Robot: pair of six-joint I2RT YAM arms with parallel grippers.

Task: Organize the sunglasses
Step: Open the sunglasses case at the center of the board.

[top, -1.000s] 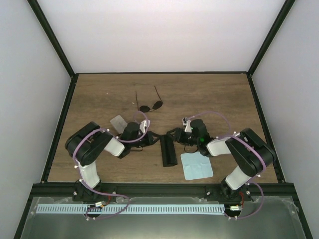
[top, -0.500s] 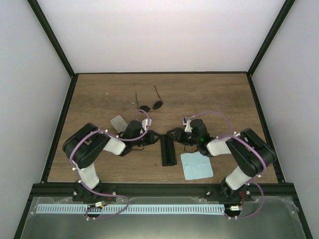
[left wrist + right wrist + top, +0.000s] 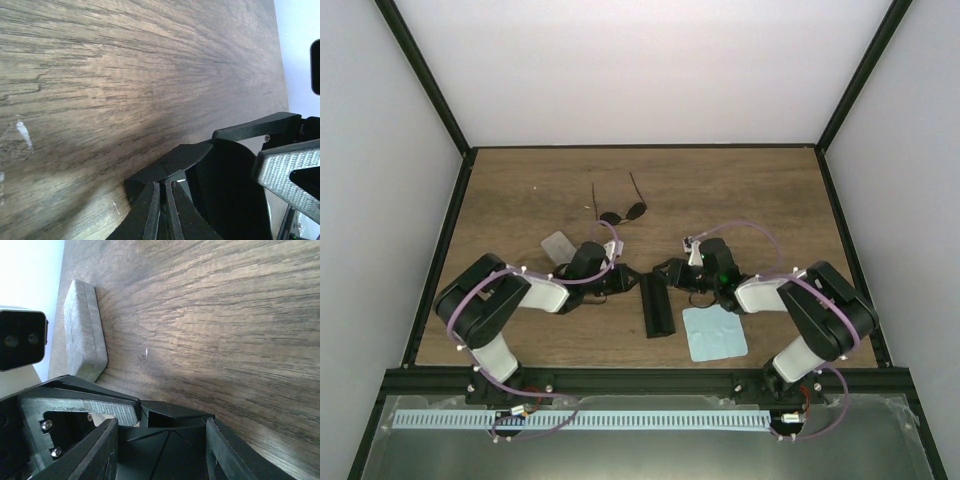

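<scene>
One pair of sunglasses [image 3: 621,213] with round dark lenses lies on the table behind both arms, its slender arms spread toward the back. An oblong black case [image 3: 657,303] lies between the two grippers. At the case's far end, my left gripper [image 3: 628,277] is shut on a thin black flap [image 3: 172,161] of the case. In the left wrist view the left gripper [image 3: 162,192] has its fingers almost together. From the other side my right gripper [image 3: 667,272] straddles the case. In the right wrist view the case body [image 3: 172,415] fills the gap between its fingers [image 3: 161,427].
A light blue cloth [image 3: 713,332] lies just right of the black case, near the front edge. A pale grey case [image 3: 560,245] sits beside the left wrist and shows as a grey slab [image 3: 85,332] in the right wrist view. Black frame rails border the table.
The left arm has stretched out, its elbow swinging left and lower, and its gripper has edged right onto the case's end. The right arm and the sunglasses have not moved.
</scene>
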